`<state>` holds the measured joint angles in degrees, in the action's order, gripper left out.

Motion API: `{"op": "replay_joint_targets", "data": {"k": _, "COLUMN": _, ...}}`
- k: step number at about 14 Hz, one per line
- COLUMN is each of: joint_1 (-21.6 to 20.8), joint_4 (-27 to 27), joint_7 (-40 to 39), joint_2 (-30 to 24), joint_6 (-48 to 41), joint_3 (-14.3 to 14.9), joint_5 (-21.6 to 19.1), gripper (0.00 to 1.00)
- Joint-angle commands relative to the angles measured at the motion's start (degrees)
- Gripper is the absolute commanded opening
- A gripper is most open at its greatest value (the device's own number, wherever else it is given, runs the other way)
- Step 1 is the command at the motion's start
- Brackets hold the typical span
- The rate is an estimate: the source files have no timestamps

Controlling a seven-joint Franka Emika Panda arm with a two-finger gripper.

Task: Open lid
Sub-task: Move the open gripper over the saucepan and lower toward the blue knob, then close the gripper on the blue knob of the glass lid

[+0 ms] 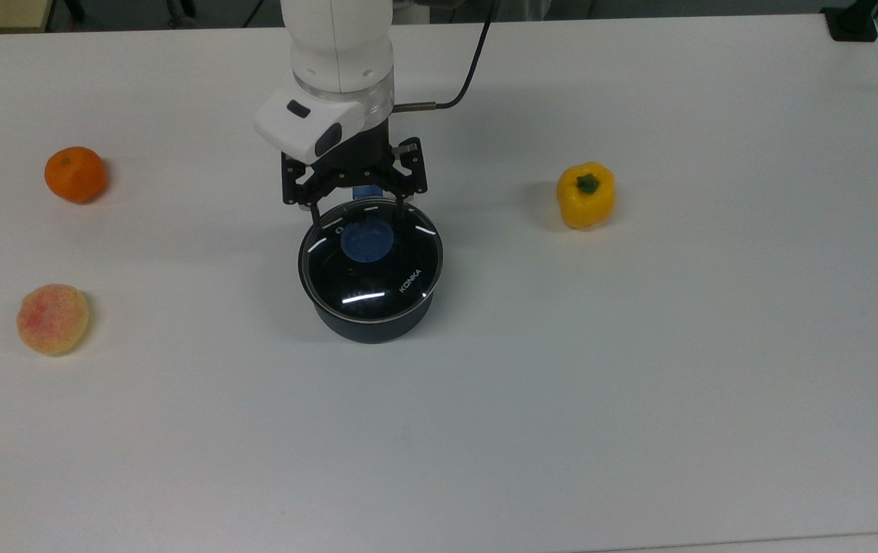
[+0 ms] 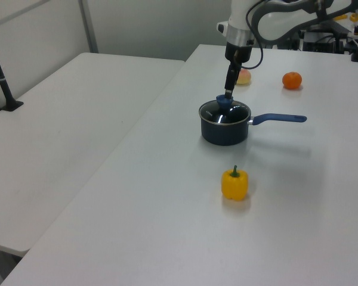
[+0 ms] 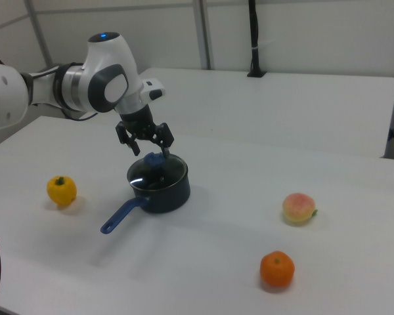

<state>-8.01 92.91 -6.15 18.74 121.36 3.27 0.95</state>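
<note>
Glass "KONKA" lid [image 1: 377,265], claw [image 1: 359,213] spread above

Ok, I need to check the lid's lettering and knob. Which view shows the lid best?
The top view: the lid faces the camera, knob and KONKA lettering readable. The left view and right view see it at a slant, the glass top as an oval with the knob and rim.

In the top view my own wrist covers most of the saucepan handle [image 1: 366,190], so I see just a small blue piece of it between my fingers [image 1: 316,209]. My arm [image 1: 339,46] is cut off by the top edge of the top view. In the left view my gripper [image 2: 228,92] appears edge-on, so its opening cannot be judged there.
</note>
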Motion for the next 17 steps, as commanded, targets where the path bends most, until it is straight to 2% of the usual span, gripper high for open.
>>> {"op": "replay_joint_targets", "data": {"k": 1, "joint_1": -0.2, "joint_4": -0.6, "joint_7": -1.4, "joint_2": 1.4, "joint_6": 2.8, "joint_3": 0.2, "joint_5": 0.8, "gripper": 1.00}}
{"op": "replay_joint_targets", "data": {"k": 10, "joint_1": -0.3, "joint_4": -0.7, "joint_7": -1.3, "joint_2": 3.9, "joint_6": 4.6, "joint_3": -0.4, "joint_5": 1.8, "gripper": 1.00}}
{"op": "replay_joint_targets", "data": {"k": 12, "joint_1": -0.3, "joint_4": -0.8, "joint_7": -1.3, "joint_2": 3.9, "joint_6": 4.6, "joint_3": -0.4, "joint_5": 1.8, "gripper": 0.95}}
{"op": "replay_joint_targets", "data": {"k": 13, "joint_1": -0.3, "joint_4": -0.8, "joint_7": -1.2, "joint_2": 3.8, "joint_6": 4.5, "joint_3": -0.4, "joint_5": 1.5, "gripper": 0.75}}
{"op": "replay_joint_targets", "data": {"k": 14, "joint_1": -0.3, "joint_4": -0.7, "joint_7": -1.1, "joint_2": 3.8, "joint_6": 4.5, "joint_3": -0.4, "joint_5": 1.5, "gripper": 0.66}}
{"op": "replay_joint_targets", "data": {"k": 15, "joint_1": -0.3, "joint_4": -0.7, "joint_7": -1.1, "joint_2": 3.8, "joint_6": 4.5, "joint_3": -0.4, "joint_5": 1.5, "gripper": 0.48}}
{"op": "replay_joint_targets", "data": {"k": 17, "joint_1": -0.3, "joint_4": -0.7, "joint_7": -1.3, "joint_2": 3.8, "joint_6": 4.5, "joint_3": -0.5, "joint_5": 1.6, "gripper": 0.26}}
